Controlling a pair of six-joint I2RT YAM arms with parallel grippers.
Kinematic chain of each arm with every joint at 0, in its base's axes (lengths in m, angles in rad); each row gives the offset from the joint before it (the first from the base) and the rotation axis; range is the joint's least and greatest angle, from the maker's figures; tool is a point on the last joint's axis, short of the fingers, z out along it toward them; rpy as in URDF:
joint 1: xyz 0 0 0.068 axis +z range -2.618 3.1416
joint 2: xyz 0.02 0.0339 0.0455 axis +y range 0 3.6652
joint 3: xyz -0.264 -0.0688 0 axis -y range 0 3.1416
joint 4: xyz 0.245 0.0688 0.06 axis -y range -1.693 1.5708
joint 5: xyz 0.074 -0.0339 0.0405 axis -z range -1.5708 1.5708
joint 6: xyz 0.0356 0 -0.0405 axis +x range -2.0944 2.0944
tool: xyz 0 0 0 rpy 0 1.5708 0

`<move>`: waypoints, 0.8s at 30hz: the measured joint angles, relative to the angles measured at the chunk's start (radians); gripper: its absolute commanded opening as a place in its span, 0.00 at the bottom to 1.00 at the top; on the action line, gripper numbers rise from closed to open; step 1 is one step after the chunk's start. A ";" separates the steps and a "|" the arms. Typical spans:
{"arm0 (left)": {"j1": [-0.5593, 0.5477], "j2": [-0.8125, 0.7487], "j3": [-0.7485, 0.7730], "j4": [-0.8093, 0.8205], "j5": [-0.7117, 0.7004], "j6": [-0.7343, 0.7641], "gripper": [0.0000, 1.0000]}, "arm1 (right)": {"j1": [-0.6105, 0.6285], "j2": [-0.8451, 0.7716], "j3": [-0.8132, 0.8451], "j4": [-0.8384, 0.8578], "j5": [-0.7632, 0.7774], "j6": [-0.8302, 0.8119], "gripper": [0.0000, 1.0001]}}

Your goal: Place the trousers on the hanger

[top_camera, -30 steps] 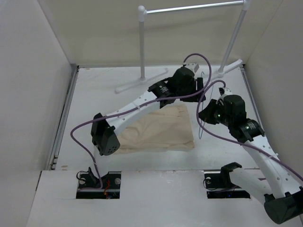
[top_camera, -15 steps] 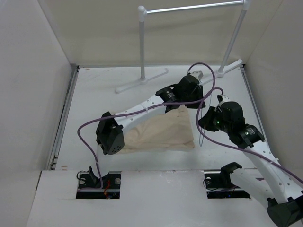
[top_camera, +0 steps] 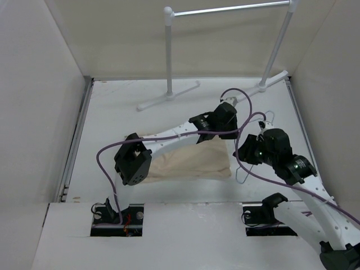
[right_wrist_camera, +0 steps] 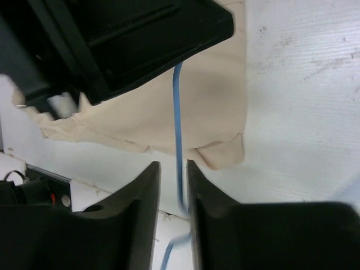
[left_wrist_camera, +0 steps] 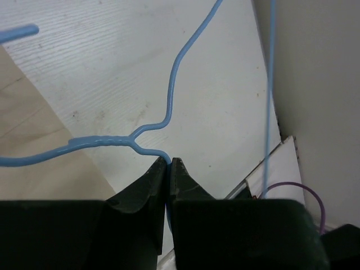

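The beige trousers lie flat in the middle of the table, partly under my left arm. The thin pale blue wire hanger is held in the air just past their right edge. My left gripper is shut on the hanger wire just beside its twisted neck; the hook curves up and away. In the top view that left gripper sits at the trousers' far right corner. My right gripper is open, with the hanger's straight wire running loose between its fingers, over the trousers' corner.
A white rack of thick posts and a rail stands at the back, its feet spread on the table. White walls close in both sides. Purple cables loop off both arms.
My left gripper has shut on the hanger wire and drawn nearer along the trousers' right edge. My right gripper has opened, letting go of the wire.
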 measured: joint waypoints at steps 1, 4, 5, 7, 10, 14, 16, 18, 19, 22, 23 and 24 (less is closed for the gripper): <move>-0.003 -0.010 -0.035 0.016 -0.016 -0.010 0.00 | -0.002 -0.013 0.000 -0.011 0.003 0.002 0.48; -0.016 -0.048 -0.165 0.060 -0.083 -0.055 0.00 | -0.026 -0.055 0.001 -0.050 0.003 -0.001 0.50; -0.021 -0.058 -0.200 0.071 -0.108 -0.069 0.00 | -0.042 -0.064 0.001 -0.059 0.003 -0.001 0.44; -0.035 -0.079 -0.270 0.089 -0.169 -0.102 0.00 | -0.078 -0.067 0.001 -0.066 0.005 0.003 0.30; -0.066 -0.103 -0.341 0.110 -0.254 -0.151 0.00 | -0.116 -0.024 -0.016 -0.025 0.011 0.029 0.16; -0.117 -0.118 -0.395 0.145 -0.372 -0.197 0.00 | -0.124 0.119 -0.091 0.104 0.013 0.064 0.27; -0.138 -0.118 -0.408 0.158 -0.425 -0.210 0.00 | -0.124 0.223 -0.121 0.175 0.014 0.080 0.44; -0.147 -0.118 -0.419 0.167 -0.463 -0.221 0.00 | -0.123 0.303 -0.143 0.241 0.017 0.095 0.58; -0.148 -0.118 -0.424 0.172 -0.483 -0.226 0.00 | -0.123 0.332 -0.155 0.278 0.017 0.101 0.62; -0.133 -0.118 -0.433 0.181 -0.536 -0.235 0.00 | -0.123 0.404 -0.182 0.386 0.016 0.121 0.67; -0.126 -0.118 -0.437 0.187 -0.551 -0.238 0.00 | -0.122 0.429 -0.188 0.419 0.013 0.126 0.68; -0.120 -0.118 -0.441 0.193 -0.565 -0.241 0.00 | -0.122 0.456 -0.196 0.454 0.010 0.133 0.68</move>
